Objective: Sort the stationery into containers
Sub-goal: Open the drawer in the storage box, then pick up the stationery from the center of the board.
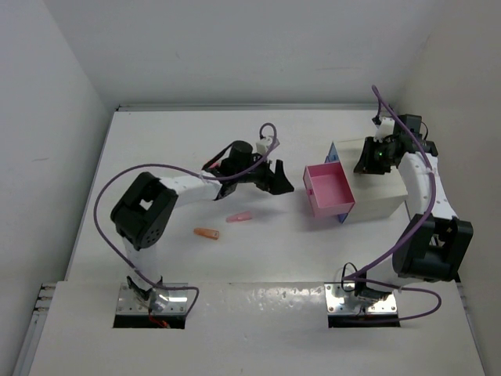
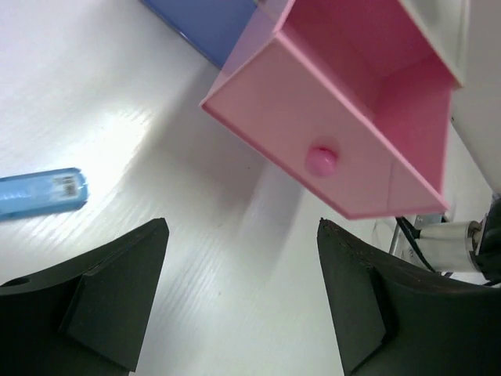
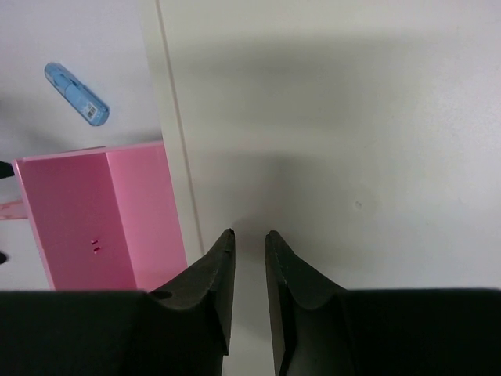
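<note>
I see glossy, boxy pink drawer (image 2: 258,117), round knob (image 2: 321,159); left gripper (image 2: 243,227) jaws wide, empty; right gripper (image 3: 250,235) nearly closed, seemingly empty.

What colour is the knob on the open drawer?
Pink: the knob matches its drawer; clearest in the left wrist view.
</note>
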Action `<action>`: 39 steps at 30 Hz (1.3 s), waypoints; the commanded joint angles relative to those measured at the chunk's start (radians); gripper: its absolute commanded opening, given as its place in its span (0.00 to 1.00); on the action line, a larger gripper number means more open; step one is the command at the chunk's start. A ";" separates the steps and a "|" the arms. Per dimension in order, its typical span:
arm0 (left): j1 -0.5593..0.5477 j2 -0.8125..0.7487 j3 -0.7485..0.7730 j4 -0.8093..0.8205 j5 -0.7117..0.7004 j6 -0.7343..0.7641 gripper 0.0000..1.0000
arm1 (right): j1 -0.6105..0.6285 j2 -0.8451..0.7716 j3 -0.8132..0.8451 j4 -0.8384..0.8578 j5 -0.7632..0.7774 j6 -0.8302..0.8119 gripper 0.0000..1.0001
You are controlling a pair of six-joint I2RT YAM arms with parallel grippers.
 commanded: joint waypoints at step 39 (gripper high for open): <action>0.568 -0.618 -0.239 -0.622 0.142 0.647 0.99 | -0.006 -0.096 0.006 -0.098 0.038 0.004 0.71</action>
